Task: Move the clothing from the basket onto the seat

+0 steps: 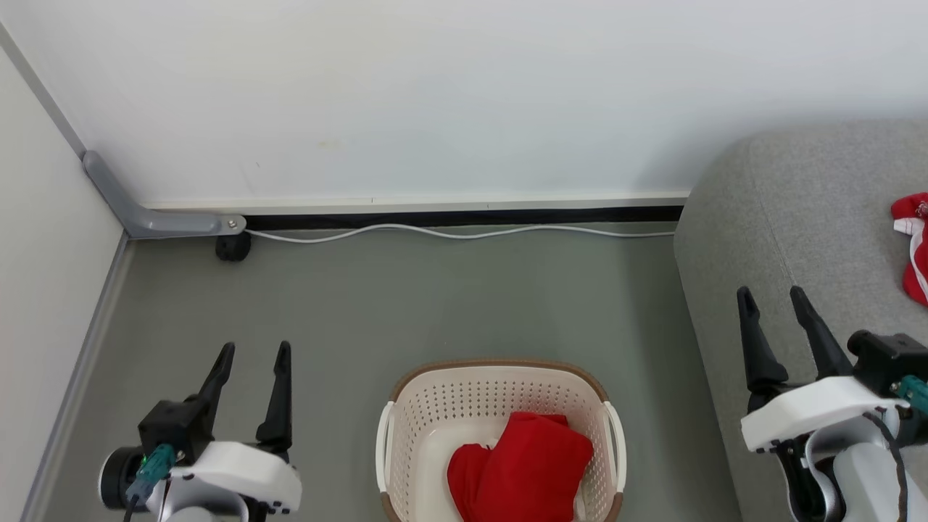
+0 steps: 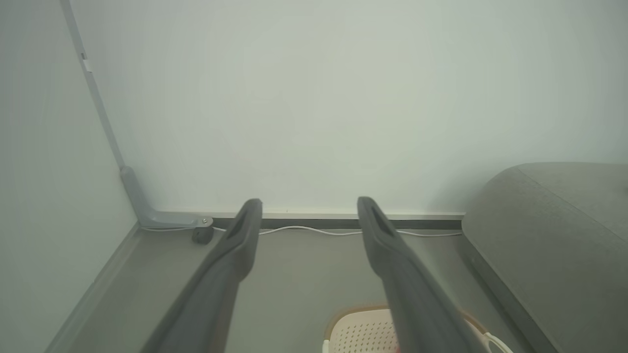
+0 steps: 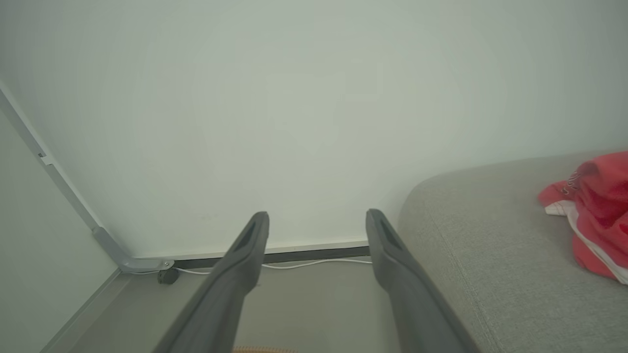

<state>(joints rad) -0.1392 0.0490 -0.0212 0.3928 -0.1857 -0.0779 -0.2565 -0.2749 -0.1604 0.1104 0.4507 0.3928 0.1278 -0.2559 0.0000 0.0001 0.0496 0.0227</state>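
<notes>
A cream perforated basket (image 1: pixel 428 420) with a brown rim stands on the floor at the bottom centre. A bunched red garment (image 1: pixel 525 467) lies inside it. Another red garment with white trim (image 1: pixel 913 246) rests on the light grey seat (image 1: pixel 783 210) at the right, also seen in the right wrist view as red cloth (image 3: pixel 596 211) on the seat (image 3: pixel 490 255). My left gripper (image 1: pixel 255 351) stands open to the left of the basket, nothing between its fingers. My right gripper (image 1: pixel 772 293) is open over the seat's front edge, empty. The basket rim (image 2: pixel 353 316) peeks between my left fingers (image 2: pixel 235 255).
A white wall runs behind, with a dark skirting strip and a white cable (image 1: pixel 449 232) along the floor. A grey corner bracket and small black caster (image 1: pixel 233 248) sit at the back left. A side wall closes the left. Grey floor lies between basket and wall.
</notes>
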